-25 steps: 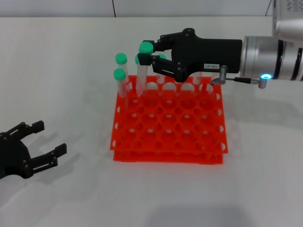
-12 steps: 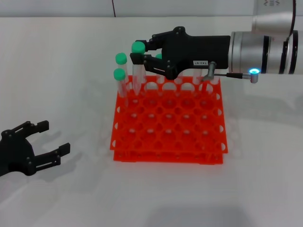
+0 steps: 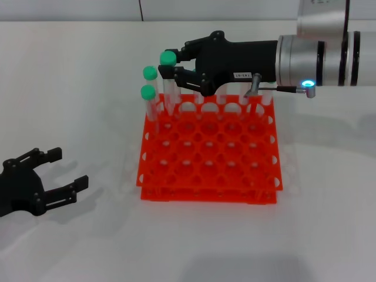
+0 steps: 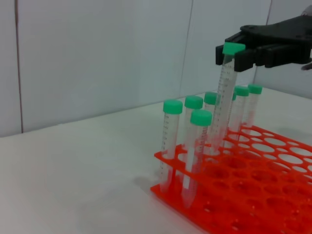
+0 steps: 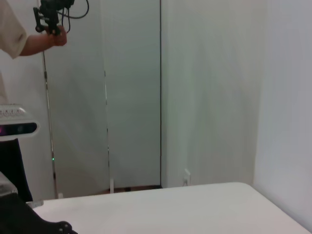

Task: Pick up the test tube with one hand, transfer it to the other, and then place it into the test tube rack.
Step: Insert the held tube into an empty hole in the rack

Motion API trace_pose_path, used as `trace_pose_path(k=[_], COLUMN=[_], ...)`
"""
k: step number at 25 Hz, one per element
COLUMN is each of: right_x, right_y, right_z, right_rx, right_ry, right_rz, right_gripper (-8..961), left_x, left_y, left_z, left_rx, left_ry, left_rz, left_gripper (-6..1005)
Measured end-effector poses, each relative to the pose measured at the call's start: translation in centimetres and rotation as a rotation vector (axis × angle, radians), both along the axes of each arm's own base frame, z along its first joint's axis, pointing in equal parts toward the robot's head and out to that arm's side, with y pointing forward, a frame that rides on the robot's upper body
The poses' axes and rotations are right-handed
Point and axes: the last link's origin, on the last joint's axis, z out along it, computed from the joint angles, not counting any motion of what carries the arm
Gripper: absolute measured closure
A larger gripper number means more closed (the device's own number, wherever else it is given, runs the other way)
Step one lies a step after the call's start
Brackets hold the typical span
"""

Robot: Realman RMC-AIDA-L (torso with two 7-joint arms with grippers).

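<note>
The right gripper (image 3: 170,66) reaches in from the right at the far side, its silver wrist level and fingers pointing left, pinched closed just below a green cap. The left gripper (image 3: 64,174) sits low at the near left, fingers spread apart, hovering above the surface.

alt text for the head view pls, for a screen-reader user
The right gripper holds a green-capped test tube by its top, its tip low over the far left corner of the orange test tube rack, beside two racked tubes. The left gripper hovers open above the white table, near left.
</note>
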Motion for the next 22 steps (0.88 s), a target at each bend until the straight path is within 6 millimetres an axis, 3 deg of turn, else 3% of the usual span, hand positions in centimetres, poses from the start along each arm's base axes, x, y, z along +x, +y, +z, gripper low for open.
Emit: trace_pose_path(k=[22], right_x=[-0.18], right_y=[0.72], right_z=[-0.72], right_rx=[0.01], right_ry=[-0.083], right_rz=[-0.013], right_gripper=[639], left_x=[0.19], left_y=[0.25], left_z=[-0.04], left_rx=[0.0], left_ry=[-0.003], left_rz=[-0.006], left_gripper=[124])
